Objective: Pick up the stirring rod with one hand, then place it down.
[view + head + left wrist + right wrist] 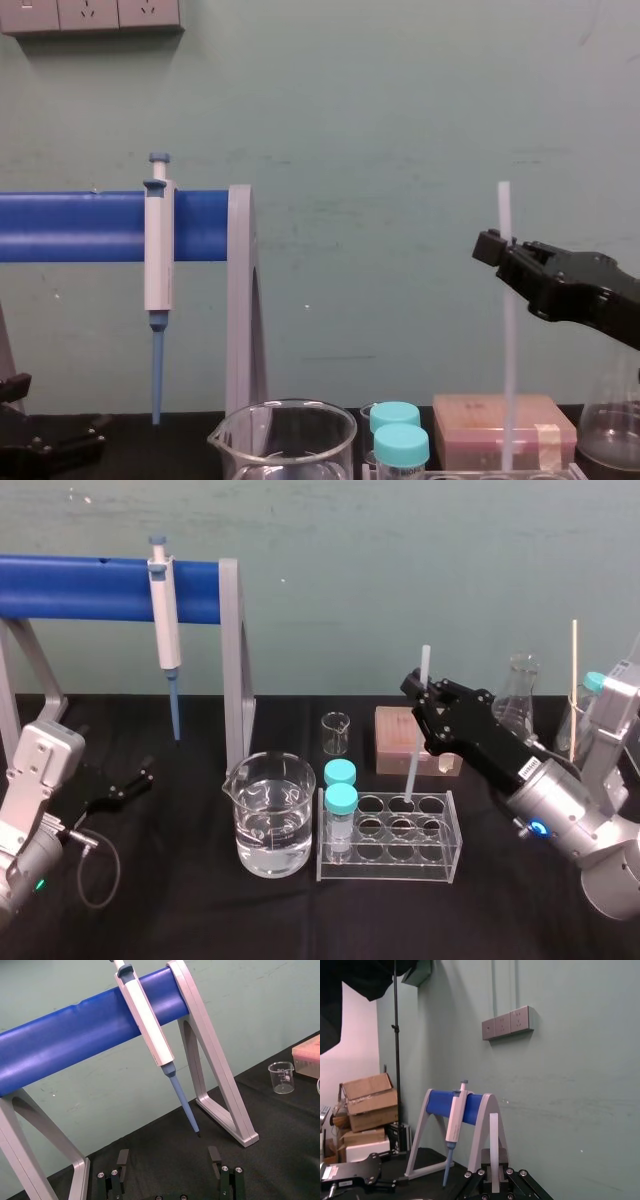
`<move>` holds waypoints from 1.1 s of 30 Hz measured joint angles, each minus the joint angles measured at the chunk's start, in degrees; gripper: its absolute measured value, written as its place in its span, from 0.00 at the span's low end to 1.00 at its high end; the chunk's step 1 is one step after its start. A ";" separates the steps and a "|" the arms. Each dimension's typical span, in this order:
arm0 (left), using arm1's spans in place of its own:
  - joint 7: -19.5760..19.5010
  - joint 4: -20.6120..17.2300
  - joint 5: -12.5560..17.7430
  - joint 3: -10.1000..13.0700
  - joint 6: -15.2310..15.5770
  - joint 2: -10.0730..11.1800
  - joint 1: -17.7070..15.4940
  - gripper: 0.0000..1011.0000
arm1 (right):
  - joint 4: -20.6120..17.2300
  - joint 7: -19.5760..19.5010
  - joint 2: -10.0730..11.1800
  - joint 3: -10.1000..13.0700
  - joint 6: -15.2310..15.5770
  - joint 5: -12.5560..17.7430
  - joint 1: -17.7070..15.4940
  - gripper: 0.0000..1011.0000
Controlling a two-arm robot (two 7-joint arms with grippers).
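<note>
The stirring rod (412,768) is a thin whitish rod standing nearly upright. Its lower end reaches a back-row hole of the clear test tube rack (440,868). My right gripper (426,706) is shut on the rod's upper part, and a short length sticks out above the fingers. The chest view shows the rod (507,350) vertical with the right gripper (500,252) clamped on it from the right. Seen from the right wrist, the rod (494,1145) rises between the fingers. My left gripper (135,780) rests open on the table at the far left, its fingers (122,1159) apart.
A water-filled beaker (268,820) stands left of the rack, with two teal-capped vials (340,802) in the rack's left holes. Behind are a small beaker (336,732), a pink box (395,736) and a flask (518,695). A pipette (165,630) hangs on the blue stand (90,586).
</note>
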 joint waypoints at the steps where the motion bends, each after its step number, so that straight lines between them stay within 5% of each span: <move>1: 0.00 0.00 0.00 0.00 0.00 0.00 0.00 0.99 | 0.67 0.08 -0.41 -0.15 -0.42 -0.01 0.37 0.07; 33: 0.00 0.00 0.00 0.00 0.00 0.00 0.00 0.99 | 10.35 -2.54 -4.18 -2.38 -3.23 -7.53 2.63 0.07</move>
